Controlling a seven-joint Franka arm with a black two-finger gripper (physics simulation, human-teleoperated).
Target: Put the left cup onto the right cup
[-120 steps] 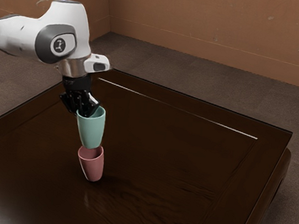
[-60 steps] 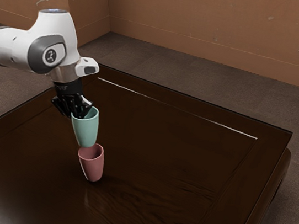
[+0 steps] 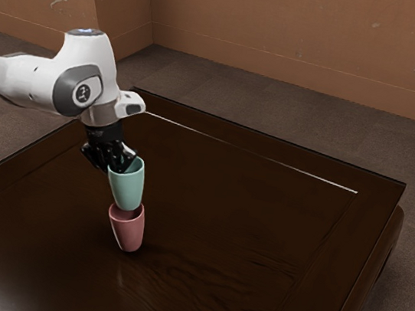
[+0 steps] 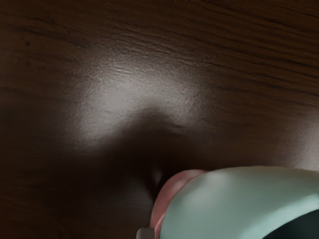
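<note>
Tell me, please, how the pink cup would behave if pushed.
Likely tippy: the pink cup is tall and narrows to a small base. Probably stiff: no dent where the green cup sits in its mouth. May slide on the glossy table.

we are in a plain indoor room, drawn by a simulator, and its kind goes no further than that. a large dark brown wooden table with a raised rim (image 3: 277,212) takes the middle, its grain plain up close. from nine o'clock round to three o'clock run flat terracotta-brown plaster walls (image 3: 304,18) with a low skirting band of the same brown (image 3: 304,72), meeting in a corner at eleven o'clock. a dull grey-brown floor (image 3: 275,111) lies around the table.
</note>
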